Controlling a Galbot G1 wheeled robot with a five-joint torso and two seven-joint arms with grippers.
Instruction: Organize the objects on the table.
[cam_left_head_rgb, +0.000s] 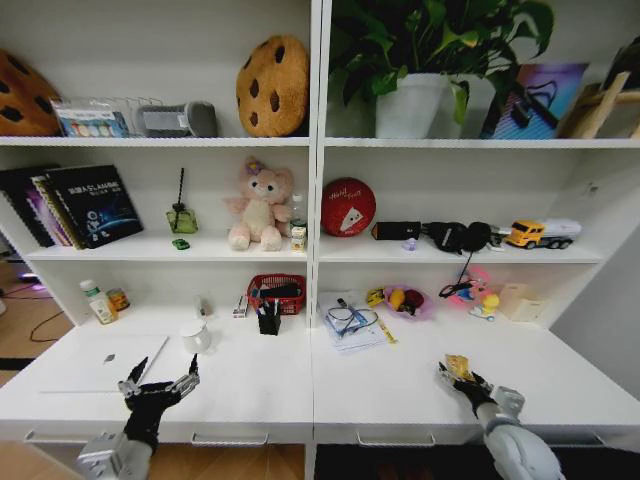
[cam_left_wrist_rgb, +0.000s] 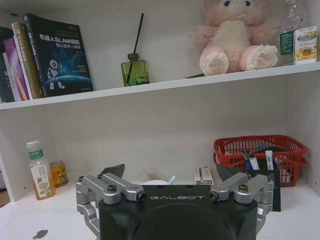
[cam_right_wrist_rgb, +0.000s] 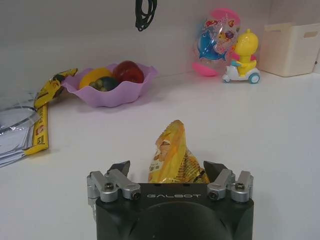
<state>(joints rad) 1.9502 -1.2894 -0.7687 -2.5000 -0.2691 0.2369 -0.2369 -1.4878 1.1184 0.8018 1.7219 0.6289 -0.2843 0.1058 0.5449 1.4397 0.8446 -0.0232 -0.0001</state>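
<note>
Reaching over the front edge of the white desk (cam_left_head_rgb: 400, 395) at about 5 o'clock in the head view, the right gripper (cam_left_head_rgb: 457, 372) has its jaws closing around a yellow wrapper (cam_right_wrist_rgb: 172, 155), which stands upright between the fingers just above the desktop. At about 7 o'clock the left gripper (cam_left_head_rgb: 160, 385) hovers over the front of the desk with its jaws spread wide and nothing between them. Just beyond it, toward 9 o'clock, the slim silver laptop (cam_left_head_rgb: 105, 362) lies closed and flat on the desktop. Farther in, near the centre, a black holder of pens (cam_left_head_rgb: 269, 317) stands just in front of a red mesh basket (cam_left_head_rgb: 277, 293), with a sheaf of papers (cam_left_head_rgb: 352, 327) to its 3 o'clock. Beyond the right gripper, a purple bowl (cam_right_wrist_rgb: 110, 87) of fruit sits by the back wall, a yellow duck toy (cam_right_wrist_rgb: 243, 57) well to its 3 o'clock. At the far 9 o'clock corner, a small yellow-orange can (cam_left_wrist_rgb: 59, 173) stands just beside a bottle (cam_left_wrist_rgb: 38, 170). On the shelf above sit a pink plush bear (cam_left_head_rgb: 260, 207) and a tiny green item (cam_left_head_rgb: 180, 244).
</note>
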